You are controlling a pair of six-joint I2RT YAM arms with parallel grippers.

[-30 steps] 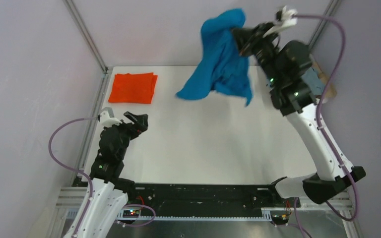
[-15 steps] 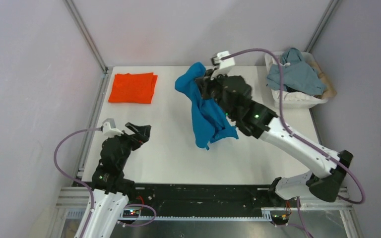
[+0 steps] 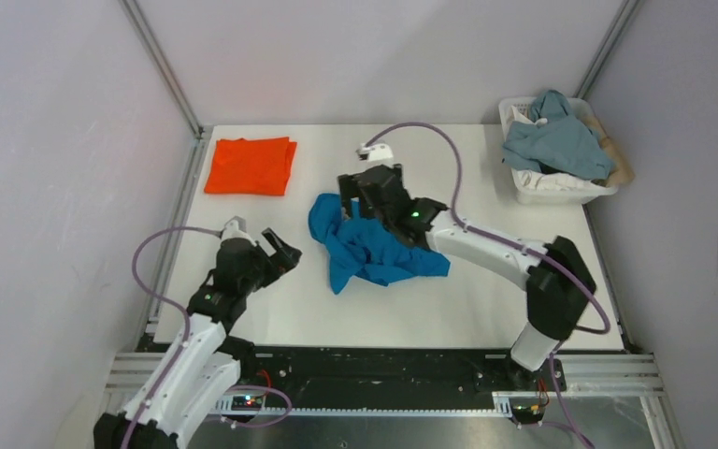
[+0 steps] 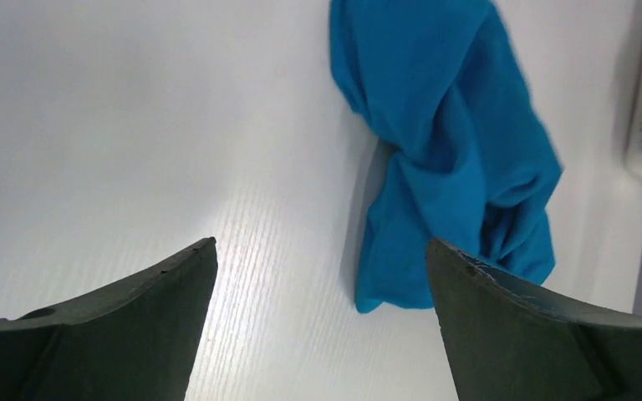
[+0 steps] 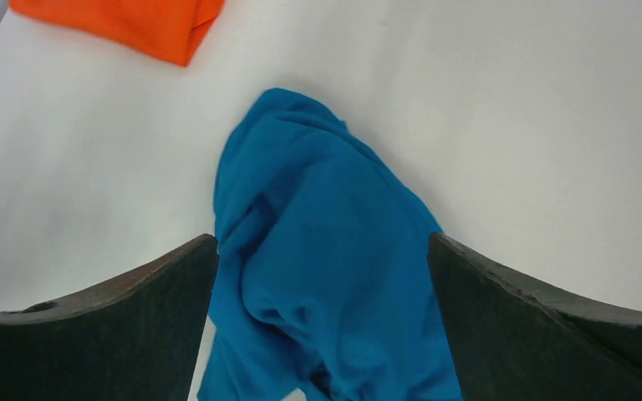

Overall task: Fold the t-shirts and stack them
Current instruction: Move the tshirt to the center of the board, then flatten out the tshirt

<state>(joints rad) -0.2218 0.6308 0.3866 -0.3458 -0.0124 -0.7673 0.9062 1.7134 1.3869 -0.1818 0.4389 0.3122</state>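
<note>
White table [image 3: 486,299]. Upper right of frame: white basket [image 3: 561,194] on it, grey-blue cloth [image 3: 557,140] heaped inside, tan object [image 3: 620,166] just beside basket's right edge.

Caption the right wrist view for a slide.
Open right hand over the crumpled blue t-shirt; folded orange t-shirt beyond, upper left.

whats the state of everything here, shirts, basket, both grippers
blue t-shirt: crumpled heap in the middle, unfolded, not gripped
orange t-shirt: folded flat, far left corner
basket: far right, heaped full
grey-blue clothes: unfolded, piled in the basket
left gripper: open, empty, short of the blue t-shirt
right gripper: open, over the blue t-shirt
</note>
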